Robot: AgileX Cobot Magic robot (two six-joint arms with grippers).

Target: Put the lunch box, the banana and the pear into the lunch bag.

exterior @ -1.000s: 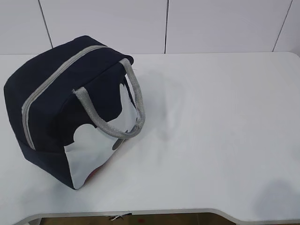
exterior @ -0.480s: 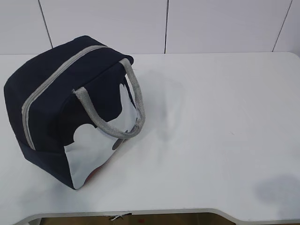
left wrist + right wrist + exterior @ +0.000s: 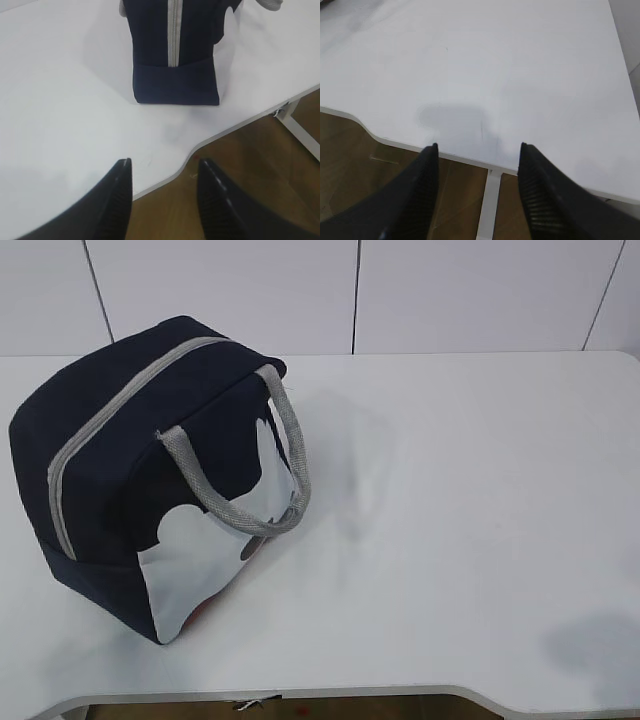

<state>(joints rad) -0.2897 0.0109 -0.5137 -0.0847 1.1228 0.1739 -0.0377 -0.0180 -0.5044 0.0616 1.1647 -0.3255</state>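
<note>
The navy-blue lunch bag [image 3: 150, 470] stands on the left of the white table [image 3: 460, 500], its grey zipper [image 3: 120, 415] shut and grey strap handles hanging at its side. It also shows at the top of the left wrist view [image 3: 172, 55]. The lunch box, the banana and the pear are out of view. My left gripper [image 3: 162, 167] is open and empty above the table's front edge, well short of the bag. My right gripper [image 3: 477, 152] is open and empty above the front edge on the right. Neither gripper shows in the exterior view.
The table's front edge [image 3: 330, 692] has a curved cut-out. Brown floor [image 3: 260, 170] and a white table leg [image 3: 487, 210] lie below it. A white panelled wall [image 3: 350, 290] stands behind the table.
The bag has not moved. The faint shadow at the table's front right corner has shifted slightly.
</note>
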